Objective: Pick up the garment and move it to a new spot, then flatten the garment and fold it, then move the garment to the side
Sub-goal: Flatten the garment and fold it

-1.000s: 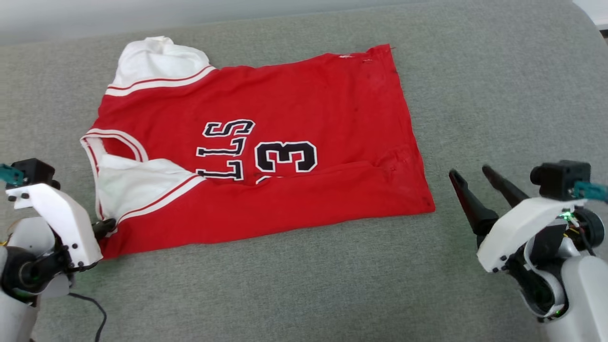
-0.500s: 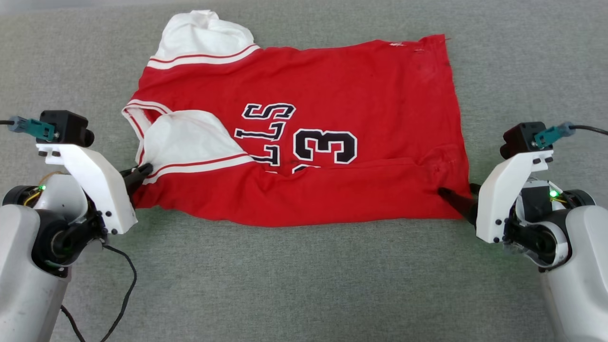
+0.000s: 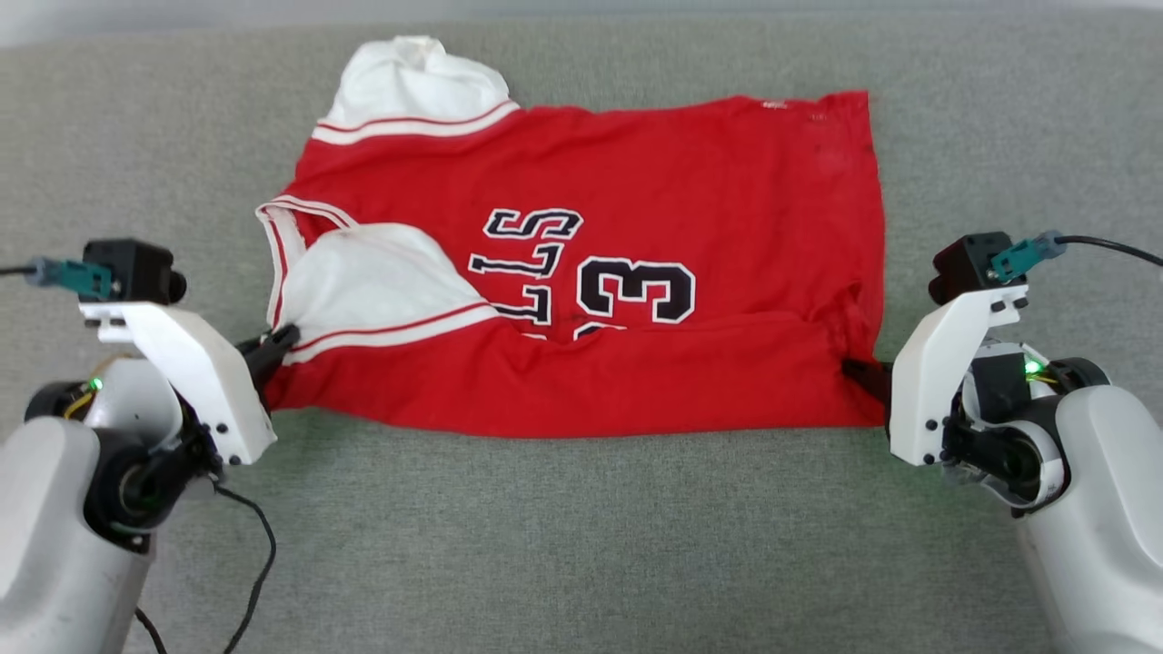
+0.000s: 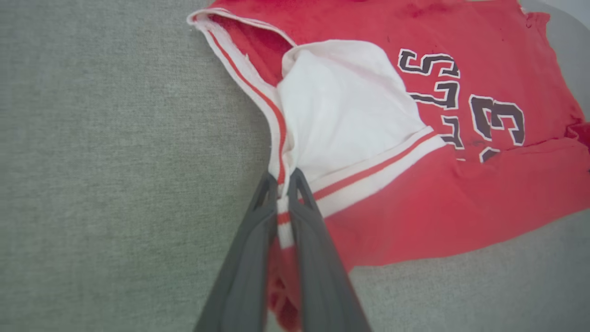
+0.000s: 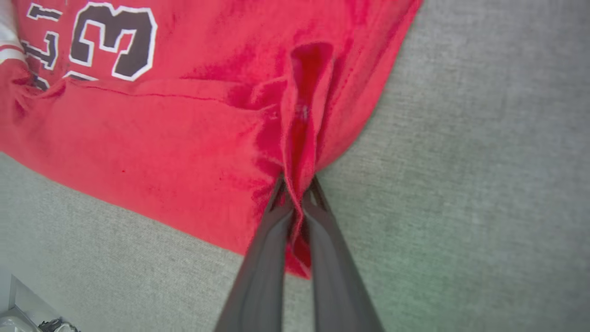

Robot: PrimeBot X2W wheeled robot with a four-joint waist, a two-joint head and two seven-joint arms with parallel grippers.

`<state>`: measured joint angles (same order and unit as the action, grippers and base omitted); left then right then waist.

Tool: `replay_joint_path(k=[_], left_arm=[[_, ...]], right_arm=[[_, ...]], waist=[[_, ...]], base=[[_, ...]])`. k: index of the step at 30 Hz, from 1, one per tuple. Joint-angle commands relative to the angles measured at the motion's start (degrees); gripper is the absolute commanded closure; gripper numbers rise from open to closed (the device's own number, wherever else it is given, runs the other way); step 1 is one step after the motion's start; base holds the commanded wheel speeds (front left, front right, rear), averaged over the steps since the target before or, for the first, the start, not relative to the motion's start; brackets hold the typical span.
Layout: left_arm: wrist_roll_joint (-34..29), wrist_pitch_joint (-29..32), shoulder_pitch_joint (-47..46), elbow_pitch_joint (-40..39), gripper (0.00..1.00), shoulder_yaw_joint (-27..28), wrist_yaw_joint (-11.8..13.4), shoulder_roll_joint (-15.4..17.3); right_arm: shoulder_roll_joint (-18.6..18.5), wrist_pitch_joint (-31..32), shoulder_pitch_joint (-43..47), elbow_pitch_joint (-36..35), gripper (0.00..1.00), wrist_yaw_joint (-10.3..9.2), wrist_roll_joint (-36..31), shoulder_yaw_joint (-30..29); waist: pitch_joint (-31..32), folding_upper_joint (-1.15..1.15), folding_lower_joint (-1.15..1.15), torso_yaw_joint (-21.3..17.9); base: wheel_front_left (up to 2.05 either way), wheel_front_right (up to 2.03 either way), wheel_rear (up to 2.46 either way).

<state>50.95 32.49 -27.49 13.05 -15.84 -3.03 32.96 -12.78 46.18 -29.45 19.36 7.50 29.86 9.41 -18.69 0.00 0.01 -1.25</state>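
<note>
Bright, even light; soft shadows; wrist views blur at edges

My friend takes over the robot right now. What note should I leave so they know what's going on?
Left hand: shut on the jersey, at the striped trim beside the white sleeve.
Right hand: shut on a pinch of red hem at the other end.
Jersey: lies on the grey surface, near edge folded over part of the print.
Done: both ends gripped.
Left: finish the fold, then move it aside.

A grey fabric surface (image 3: 581, 545) lies evenly lit, with a pale strip (image 3: 109, 14) behind.
</note>
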Motion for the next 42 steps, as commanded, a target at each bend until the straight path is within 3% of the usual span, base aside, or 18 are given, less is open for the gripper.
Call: replay_joint_path(k=[1,10,18,26,27,28,29,30,35,38,40,42], left_arm=[[0.0,-1.3,1.2,0.5,1.0,0.4,0.2,-0.6],[0.6,-6.6,7.8,2.1,1.0,1.3,1.6,-2.6],[1.7,-6.6,18.5,-2.4,1.0,2.1,4.4,-1.3],[5.0,-5.2,26.0,-5.4,1.0,2.6,6.5,-2.4],[5.2,-5.1,25.9,-4.9,1.0,2.5,6.1,-2.6],[5.2,-5.7,25.4,-4.3,0.81,2.7,6.1,-2.8],[5.1,-6.2,24.7,-3.7,0.21,2.9,6.2,-3.1],[4.9,-6.5,24.2,-3.1,0.0,2.8,6.0,-3.4],[3.6,-10.0,21.7,-1.6,0.0,3.7,5.6,-3.6],[2.3,-12.8,20.4,-1.9,0.0,4.8,6.0,-3.2],[0.1,-16.9,18.1,-2.6,0.0,6.1,7.2,-3.0],[-0.7,-18.2,17.1,-2.9,0.0,6.6,7.5,-2.8]], right_arm=[[-0.5,-0.8,0.5,-0.3,1.0,-0.02,0.6,0.5],[-2.1,-3.0,4.6,-1.3,1.0,-0.02,2.2,3.0],[-3.7,-3.1,12.2,-3.7,1.0,-0.02,4.7,3.9],[-3.1,-2.9,20.7,-5.6,1.0,-0.02,4.8,0.8],[-2.8,-3.1,21.3,-5.3,0.75,-0.02,4.6,0.4],[-2.5,-3.8,21.7,-5.2,0.33,-0.02,4.4,0.2],[-2.2,-4.7,22.0,-5.2,0.0,-0.02,4.2,0.0],[-1.9,-5.5,22.4,-5.2,0.0,-0.02,4.2,0.1],[-2.5,-16.6,22.6,-8.1,0.0,-0.02,0.8,1.5],[-1.8,-20.9,22.9,-8.5,0.0,-0.02,-1.0,1.0],[-0.6,-27.3,21.7,-10.4,0.0,-0.02,-4.5,-0.6],[0.0,-28.9,21.4,-11.0,0.0,-0.02,-5.7,-1.1]], waist=[[2.0,0.0,-0.01,0.0],[11.0,0.0,-0.01,0.2],[18.4,0.0,-0.01,0.5],[18.1,0.0,-0.01,0.4],[17.8,0.0,-0.01,0.4],[17.5,0.0,-0.01,0.2],[17.2,0.0,-0.01,0.2],[17.0,0.0,-0.01,0.1],[16.7,0.0,-0.01,-1.0],[16.7,0.0,-0.01,-1.6],[16.1,0.0,-0.01,-2.7],[15.6,0.0,-0.01,-3.1]], base=[[0.0,0.0,0.0],[0.0,0.0,0.0],[0.0,0.0,0.0],[0.0,0.0,0.0],[0.0,0.0,0.0],[0.0,0.0,0.0],[0.0,0.0,0.0],[0.0,0.0,0.0],[0.0,0.0,0.0],[0.0,0.0,0.0],[0.0,0.0,0.0],[0.0,0.0,0.0]])
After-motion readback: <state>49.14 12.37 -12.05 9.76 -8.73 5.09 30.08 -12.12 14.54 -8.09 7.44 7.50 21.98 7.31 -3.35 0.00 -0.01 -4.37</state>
